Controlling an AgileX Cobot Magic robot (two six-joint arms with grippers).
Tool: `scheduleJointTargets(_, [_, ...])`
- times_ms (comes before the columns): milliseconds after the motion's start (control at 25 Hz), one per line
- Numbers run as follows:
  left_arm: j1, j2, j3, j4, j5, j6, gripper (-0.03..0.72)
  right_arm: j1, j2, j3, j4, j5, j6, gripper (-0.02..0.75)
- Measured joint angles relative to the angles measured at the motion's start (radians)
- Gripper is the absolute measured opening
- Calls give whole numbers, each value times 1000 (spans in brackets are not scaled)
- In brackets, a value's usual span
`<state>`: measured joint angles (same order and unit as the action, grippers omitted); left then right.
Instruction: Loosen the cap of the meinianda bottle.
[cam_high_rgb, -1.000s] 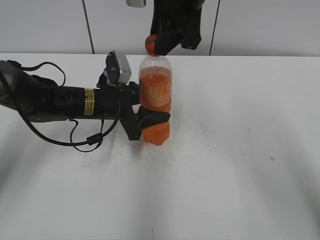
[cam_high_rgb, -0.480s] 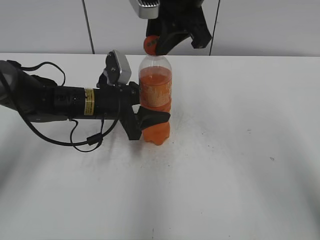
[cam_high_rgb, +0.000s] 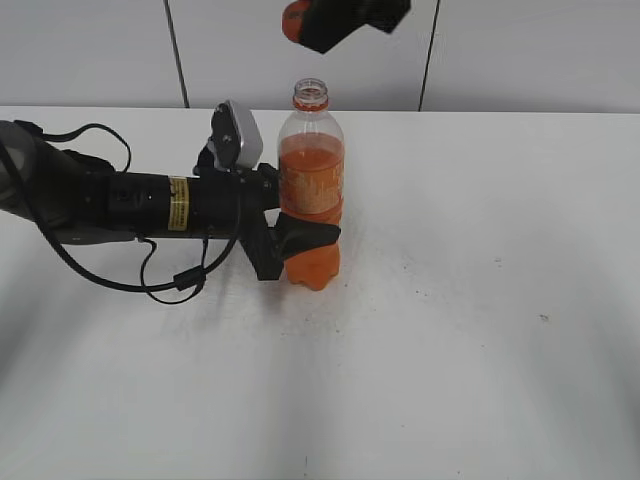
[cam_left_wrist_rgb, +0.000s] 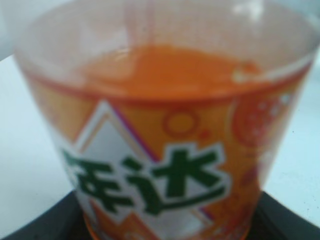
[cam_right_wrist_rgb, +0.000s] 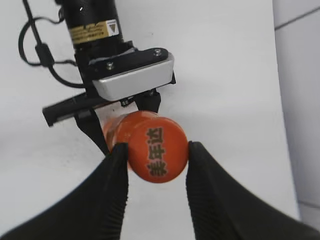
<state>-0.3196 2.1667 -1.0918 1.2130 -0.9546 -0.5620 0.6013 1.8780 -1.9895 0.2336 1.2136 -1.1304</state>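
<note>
The cap (cam_high_rgb: 297, 20) sits pinched in the right gripper (cam_right_wrist_rgb: 156, 156) at top centre, straight above the open neck of the upright meinianda bottle (cam_high_rgb: 311, 185), whose lower body the left gripper (cam_high_rgb: 300, 243) clamps at frame centre

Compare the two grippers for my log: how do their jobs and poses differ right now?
The left gripper lies level at table height, clamping the meinianda bottle low on its body; the right gripper hangs above the open neck, pinching the cap, which is off the bottle. Both are shut on something orange.
</note>
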Motion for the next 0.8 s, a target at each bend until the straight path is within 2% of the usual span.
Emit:
scheduleJointTargets(160, [0,0,0,0,1,0,418,0,-23,0,0,1,388,270])
scheduleJointTargets(520, [0,0,0,0,1,0,418,0,-30,0,3,2,1023,270])
scheduleJointTargets(680, [0,0,0,1,1,0,418,0,-30,0,-10,3,1117,270])
scheduleJointTargets(800, [0,0,0,1,1,0,418,-11,-30,0,-67,3,1130,270])
